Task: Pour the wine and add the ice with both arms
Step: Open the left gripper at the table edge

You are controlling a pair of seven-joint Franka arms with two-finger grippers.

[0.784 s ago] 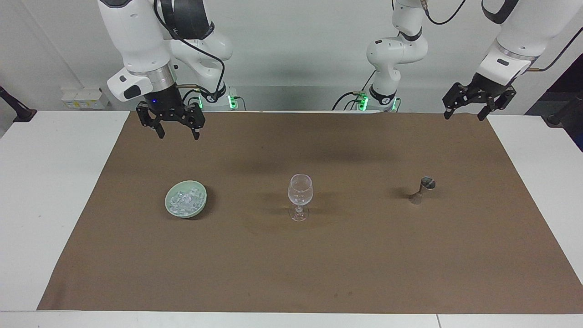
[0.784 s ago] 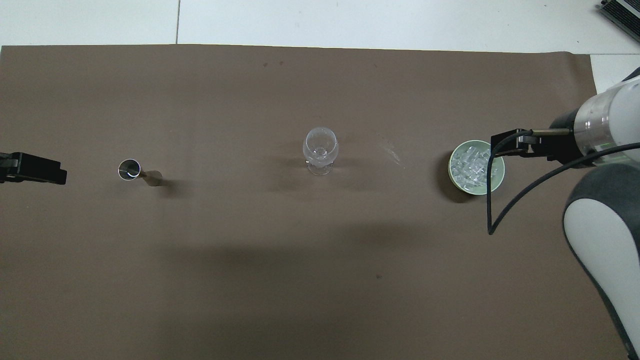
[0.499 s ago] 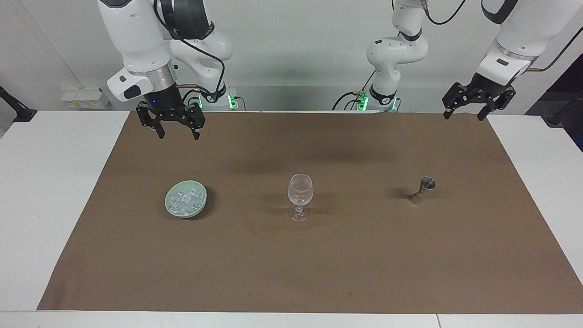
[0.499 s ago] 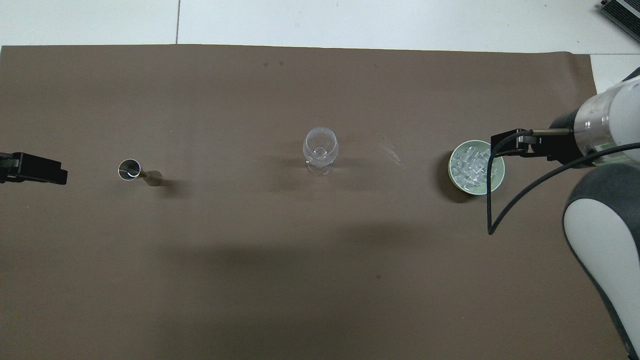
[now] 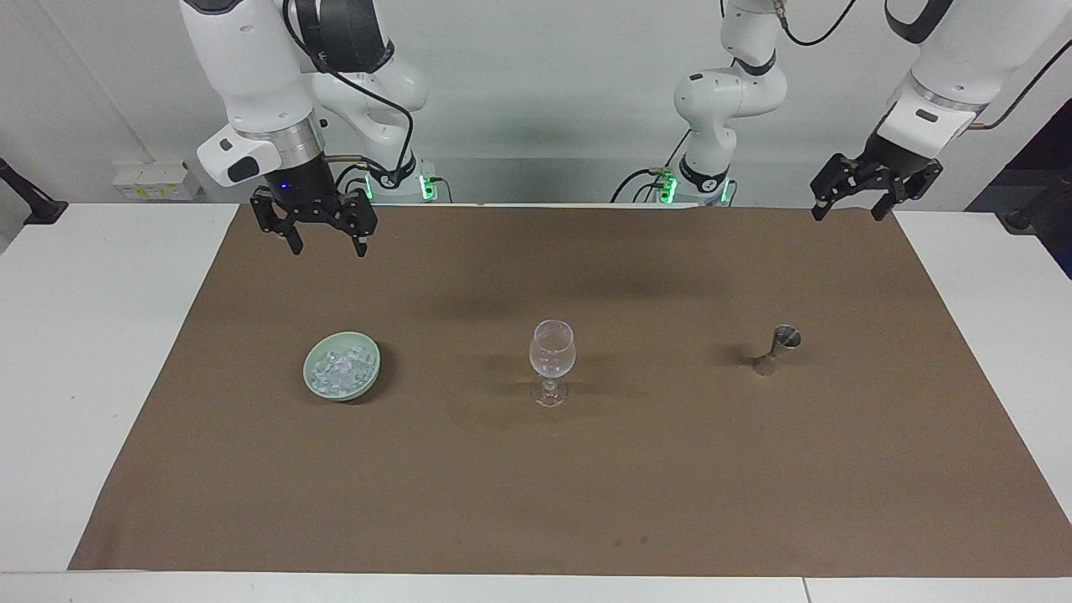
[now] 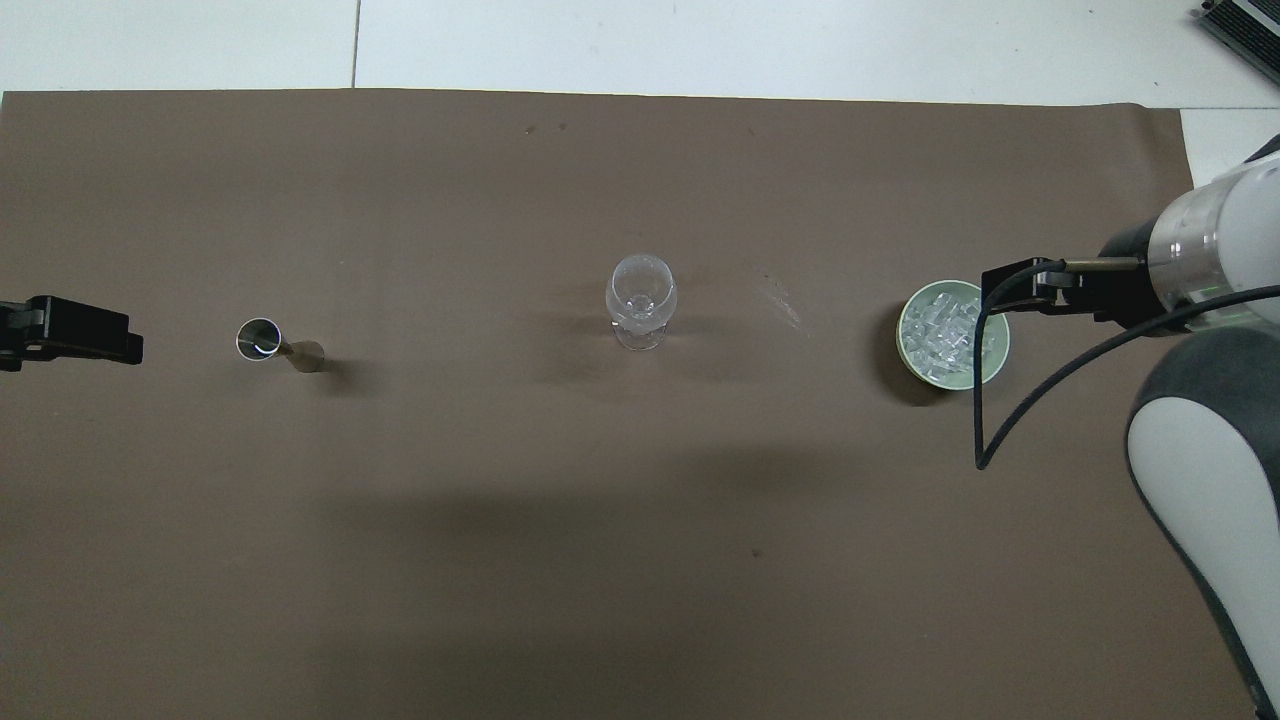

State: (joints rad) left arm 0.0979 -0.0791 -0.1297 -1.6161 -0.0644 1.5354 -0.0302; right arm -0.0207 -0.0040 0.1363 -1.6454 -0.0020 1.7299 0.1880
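A clear stemmed wine glass (image 5: pixel 552 360) (image 6: pixel 640 300) stands upright mid-mat. The ice (image 5: pixel 340 367) (image 6: pixel 950 332) fills a pale green bowl (image 5: pixel 371 374) toward the right arm's end. A small metal jigger (image 5: pixel 777 348) (image 6: pixel 272 343) stands toward the left arm's end; I cannot tell what it holds, and no wine shows. My right gripper (image 5: pixel 328 249) hangs open and empty high over the mat, roughly above the bowl's edge. My left gripper (image 5: pixel 847 214) hangs open and empty over the mat's corner at its own end, its tip (image 6: pixel 75 340) showing from above.
A brown mat (image 5: pixel 586 486) covers most of the white table (image 5: pixel 92 352). The right arm's wrist and black cable (image 6: pixel 1000 400) overhang the bowl's side in the overhead view.
The left gripper has drifted a little toward the jigger. The right arm, glass, bowl and jigger have not moved.
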